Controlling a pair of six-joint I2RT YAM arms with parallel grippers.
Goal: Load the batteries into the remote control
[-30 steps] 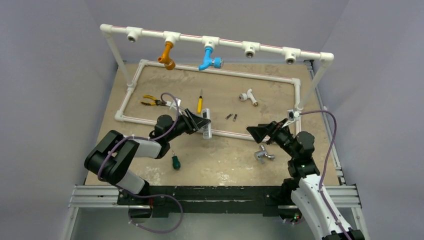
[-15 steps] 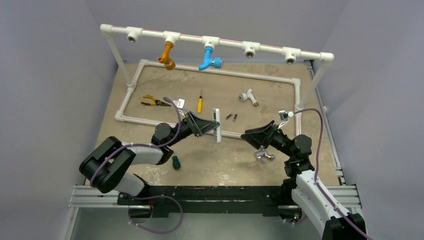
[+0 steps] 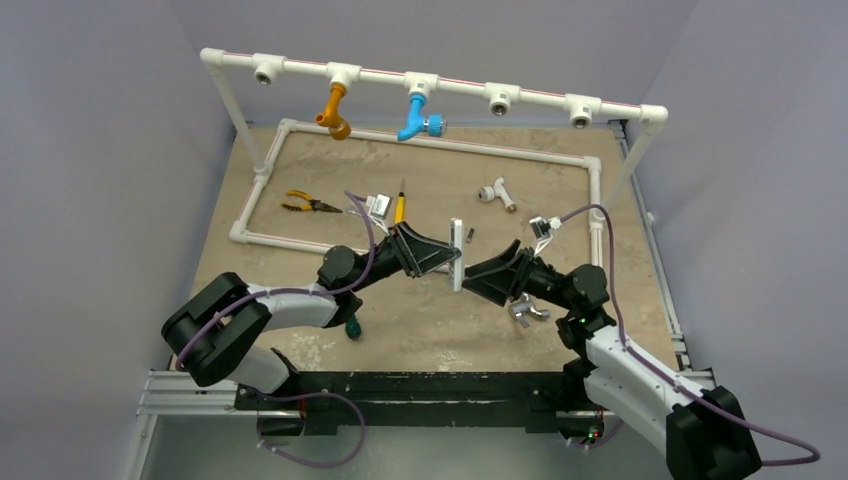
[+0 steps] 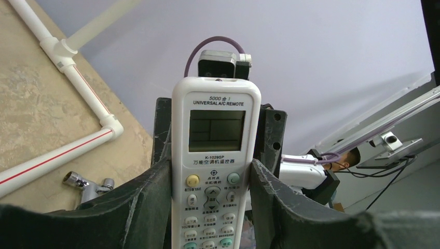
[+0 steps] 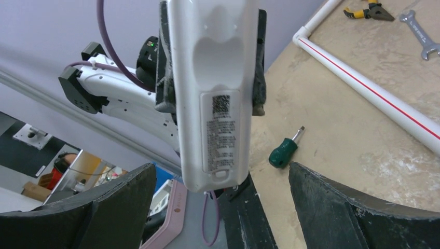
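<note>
My left gripper (image 3: pixel 447 255) is shut on the white remote control (image 3: pixel 457 253) and holds it upright above the table's middle. In the left wrist view its screen and buttons (image 4: pixel 215 155) face the camera, with the fingers (image 4: pixel 150 197) pressed on both long sides. My right gripper (image 3: pixel 478 278) stands open just right of the remote and faces its back (image 5: pixel 215 93), which carries a printed label. The remote's end hangs ahead of the wide-open right fingers (image 5: pixel 353 207) without touching them. One small dark battery (image 3: pixel 470 236) lies on the table behind the remote; the other is hidden.
A silver tap fitting (image 3: pixel 527 310) lies under the right arm. A green-handled screwdriver (image 3: pixel 351 324) lies near the left arm. A yellow screwdriver (image 3: pixel 399 207), pliers (image 3: pixel 305 205) and a white pipe tee (image 3: pixel 495 193) sit inside the white pipe frame (image 3: pixel 440 150).
My left arm has carried the remote rightward and turned it upright. The right gripper has swung left, up to the remote's back. Neither gripper's jaws have moved.
</note>
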